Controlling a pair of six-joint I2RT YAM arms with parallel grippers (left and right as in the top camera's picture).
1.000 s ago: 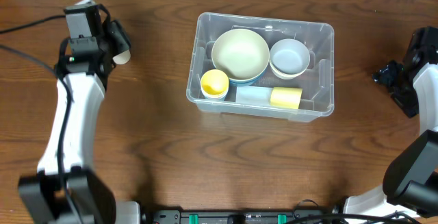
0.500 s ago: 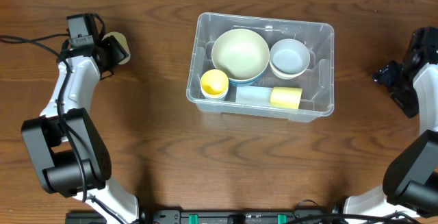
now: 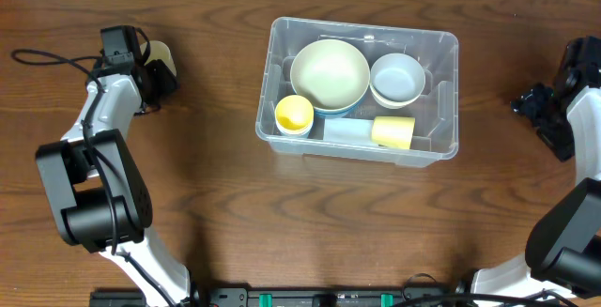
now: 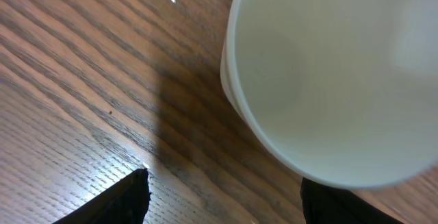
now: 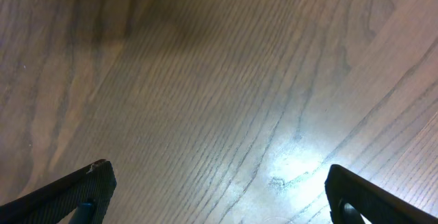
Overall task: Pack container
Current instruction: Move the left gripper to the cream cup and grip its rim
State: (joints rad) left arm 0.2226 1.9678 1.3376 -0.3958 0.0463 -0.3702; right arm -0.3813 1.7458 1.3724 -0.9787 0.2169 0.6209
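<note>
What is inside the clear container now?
The container holds a cream bowl, a pale blue bowl, a yellow cup, a blue item and a yellow item. What lies under the bowls is covered.

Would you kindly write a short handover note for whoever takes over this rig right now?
Left gripper: open, at the cream cup on the table, far left; no grip on it shows.
Right gripper: open, empty, over the table's right side.
Container: mid-table, holding a large bowl, a small bowl, a yellow cup and more.
Done: those are packed.
Left: the cream cup goes in.
</note>
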